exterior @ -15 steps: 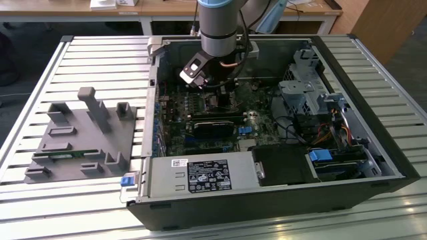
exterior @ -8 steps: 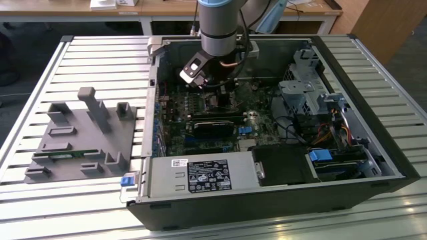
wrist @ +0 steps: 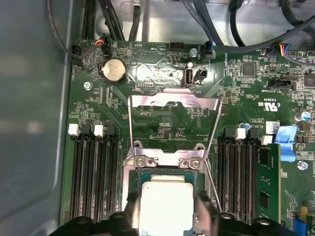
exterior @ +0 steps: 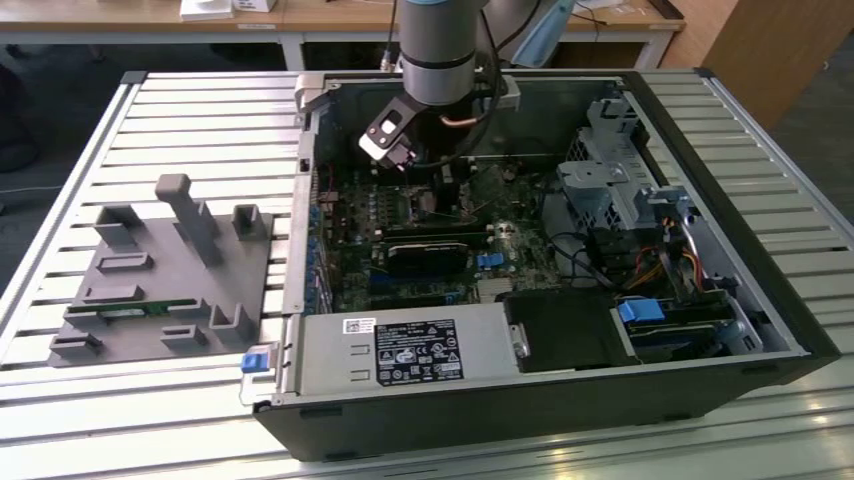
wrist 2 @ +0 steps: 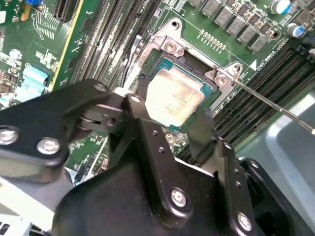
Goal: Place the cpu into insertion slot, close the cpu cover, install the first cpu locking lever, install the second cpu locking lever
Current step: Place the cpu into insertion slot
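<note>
The cpu, a square chip with a silvery top, lies in the insertion slot on the green motherboard. My gripper straddles it in both wrist views, one black finger beside each of two opposite sides, but it is still open and not yet shut on the cpu. The cpu cover, a thin metal frame with a large window, stands swung open beyond the slot. A thin wire locking lever sticks out free beside the socket. In the exterior view my gripper is low inside the open computer case.
Long black memory slots run along both sides of the socket, with a green memory stick fitted on one side. Cables hang at the case's far wall. The case lies on a slatted table; a grey fixture sits at the exterior view's left.
</note>
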### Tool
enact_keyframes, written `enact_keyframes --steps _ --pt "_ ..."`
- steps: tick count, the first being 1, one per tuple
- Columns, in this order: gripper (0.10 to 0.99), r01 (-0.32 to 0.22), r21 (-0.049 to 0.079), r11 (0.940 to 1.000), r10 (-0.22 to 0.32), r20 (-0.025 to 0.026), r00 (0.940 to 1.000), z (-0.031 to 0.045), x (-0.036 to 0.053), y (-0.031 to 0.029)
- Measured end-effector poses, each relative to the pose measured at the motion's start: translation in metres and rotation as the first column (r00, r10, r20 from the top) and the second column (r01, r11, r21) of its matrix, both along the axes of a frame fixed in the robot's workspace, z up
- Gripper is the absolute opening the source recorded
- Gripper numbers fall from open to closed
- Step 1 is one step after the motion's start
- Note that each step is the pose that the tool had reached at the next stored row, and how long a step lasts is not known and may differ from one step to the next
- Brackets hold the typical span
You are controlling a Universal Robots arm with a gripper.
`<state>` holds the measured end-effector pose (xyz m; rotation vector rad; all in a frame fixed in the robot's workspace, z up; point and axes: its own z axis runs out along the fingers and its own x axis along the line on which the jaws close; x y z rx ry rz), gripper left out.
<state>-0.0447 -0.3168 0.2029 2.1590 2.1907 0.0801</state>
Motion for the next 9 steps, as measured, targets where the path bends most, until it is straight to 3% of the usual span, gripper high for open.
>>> enact_keyframes --steps 2,3,5,6,9 --pt "0.475 0.000 0.000 1.0000 0.000 -0.0057 1.0000 0.0009 0.0010 0.0001" --pt "0.475 0.000 0.000 1.0000 0.000 -0.0093 1.0000 0.0013 0.0015 0.0001" --pt "0.361 0.000 0.000 1.0000 0.000 -0.0171 0.9999 0.0019 0.0026 0.0000" --pt "0.361 0.000 0.000 1.0000 0.000 -0.0202 0.9998 0.0022 0.0029 0.0000" --pt "0.243 0.000 0.000 1.0000 0.000 -0.0281 0.9996 0.0034 0.0037 0.0000"
